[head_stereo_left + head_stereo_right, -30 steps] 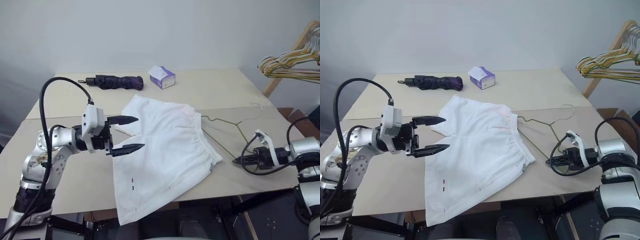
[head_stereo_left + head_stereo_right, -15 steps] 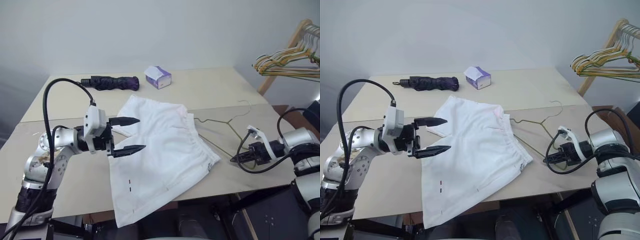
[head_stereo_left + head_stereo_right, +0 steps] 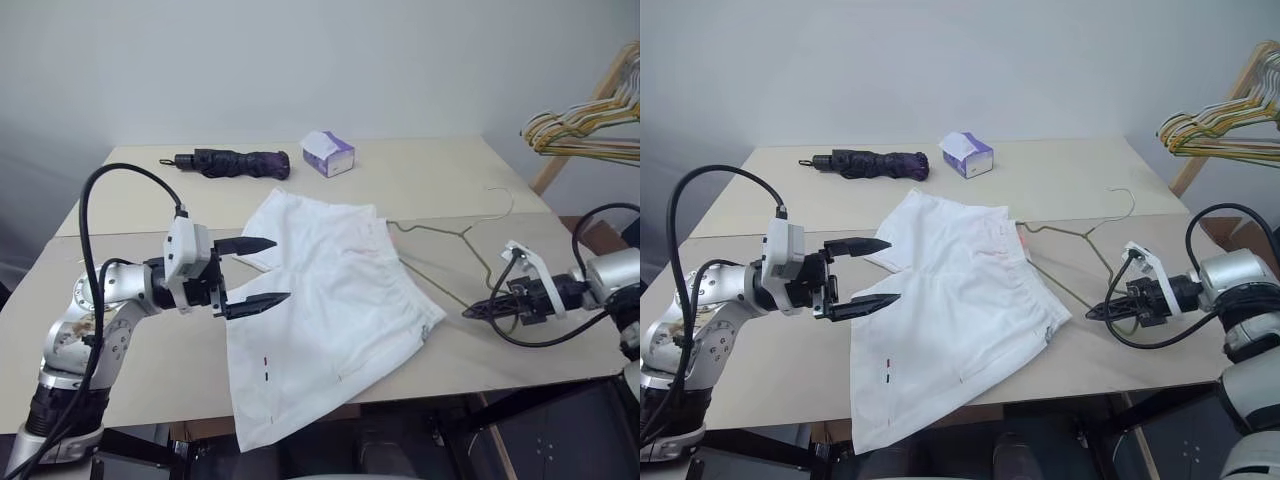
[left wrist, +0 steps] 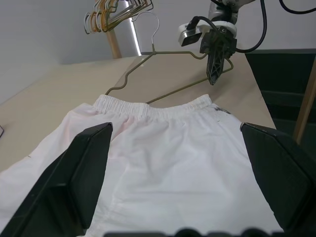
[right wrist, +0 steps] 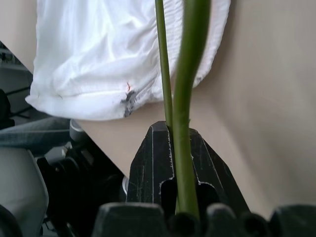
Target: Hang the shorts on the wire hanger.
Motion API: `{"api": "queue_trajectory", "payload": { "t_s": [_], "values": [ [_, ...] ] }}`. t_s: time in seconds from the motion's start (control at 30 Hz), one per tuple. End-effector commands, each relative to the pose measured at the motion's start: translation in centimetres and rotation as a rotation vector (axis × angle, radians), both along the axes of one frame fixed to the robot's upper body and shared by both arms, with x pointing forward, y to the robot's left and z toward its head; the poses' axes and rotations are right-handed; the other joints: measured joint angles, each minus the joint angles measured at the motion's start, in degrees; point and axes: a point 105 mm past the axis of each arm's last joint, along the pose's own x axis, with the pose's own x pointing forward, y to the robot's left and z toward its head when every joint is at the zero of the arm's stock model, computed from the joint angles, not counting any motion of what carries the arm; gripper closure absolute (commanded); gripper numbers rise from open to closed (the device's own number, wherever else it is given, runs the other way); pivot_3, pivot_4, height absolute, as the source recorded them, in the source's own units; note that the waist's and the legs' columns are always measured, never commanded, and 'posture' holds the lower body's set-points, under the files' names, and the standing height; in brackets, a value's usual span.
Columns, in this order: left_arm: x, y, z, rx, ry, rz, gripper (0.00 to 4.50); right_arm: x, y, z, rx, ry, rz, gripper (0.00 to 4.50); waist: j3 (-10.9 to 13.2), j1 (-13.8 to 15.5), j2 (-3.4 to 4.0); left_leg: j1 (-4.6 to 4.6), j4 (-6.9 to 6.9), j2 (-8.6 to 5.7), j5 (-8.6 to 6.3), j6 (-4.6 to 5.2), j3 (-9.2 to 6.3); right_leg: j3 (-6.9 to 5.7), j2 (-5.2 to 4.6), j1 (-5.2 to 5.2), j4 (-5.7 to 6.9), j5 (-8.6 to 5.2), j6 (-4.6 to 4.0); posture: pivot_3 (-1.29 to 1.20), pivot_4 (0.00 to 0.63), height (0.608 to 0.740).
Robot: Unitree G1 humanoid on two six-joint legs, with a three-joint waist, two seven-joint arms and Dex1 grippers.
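The white shorts [image 3: 330,300] lie flat across the middle of the table, one leg hanging over the near edge. To their right the thin olive wire hanger [image 5: 190,74] runs along the elastic waistband, its hook [image 3: 505,198] pointing toward the far right. My right gripper [image 3: 476,312] is shut on the hanger's near corner, a little above the tabletop. My left gripper [image 3: 280,269] hovers open and level over the shorts' left edge, nothing between its fingers. The left wrist view looks across the shorts [image 4: 163,148] to the right gripper [image 4: 216,66].
A folded dark umbrella [image 3: 225,162] and a purple-and-white tissue box [image 3: 327,153] sit at the back of the beige table [image 3: 420,180]. A wooden rack with several wire hangers [image 3: 590,125] stands off the far right corner.
My right gripper has risen slightly and rolled with the hanger's corner in it, so the hanger has tilted up a little. The left gripper has stayed where it was. The head view swayed.
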Motion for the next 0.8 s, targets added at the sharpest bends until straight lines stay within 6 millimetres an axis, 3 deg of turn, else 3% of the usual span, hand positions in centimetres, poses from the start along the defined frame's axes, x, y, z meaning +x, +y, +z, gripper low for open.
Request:
{"api": "queue_trajectory", "payload": {
  "t_s": [0.03, 0.17, 0.43, 0.8],
  "values": [
    [-0.1, 0.1, 1.2, 0.002, -0.056, -0.005, 0.02, -0.5, 0.6, -0.9, -0.012, 0.052, 0.074, 4.50, 0.00, 0.02, 0.00, 0.01, 0.00, 0.00, 0.00, 0.00, 0.00, 0.00, 0.00, 0.01, 0.00, -0.01, 0.01, 0.07, 0.032, 0.740],
    [-0.1, 0.1, 1.2, 0.006, -0.057, -0.009, 0.02, 0.4, 0.9, -1.8, -0.065, 0.073, 0.065, 4.50, 0.00, -0.06, 0.00, 0.02, 0.01, 0.00, 0.00, 0.00, 0.02, 0.01, 0.01, 0.02, 0.00, 0.00, 0.01, 0.07, 0.032, 0.740],
    [-0.2, 0.1, 1.2, 0.007, -0.060, -0.009, 0.02, 2.9, 1.3, -0.9, -0.079, -0.009, -0.009, 4.50, -0.01, 0.50, 0.01, 0.00, 0.01, -0.02, 0.00, 0.00, -0.01, -0.02, 0.02, 0.04, 0.03, 0.20, 0.17, 0.08, 0.021, 0.740],
    [-0.1, -0.1, 1.2, -0.002, -0.066, 0.001, 0.02, 4.0, 3.2, -0.3, -0.018, -0.026, -0.015, 4.50, -0.01, 0.49, 0.02, 0.02, 0.01, 0.00, 0.00, 0.00, 0.00, -0.05, 0.05, 0.02, 0.07, 0.33, -0.01, 0.09, 0.022, 0.740]
  ]
}}
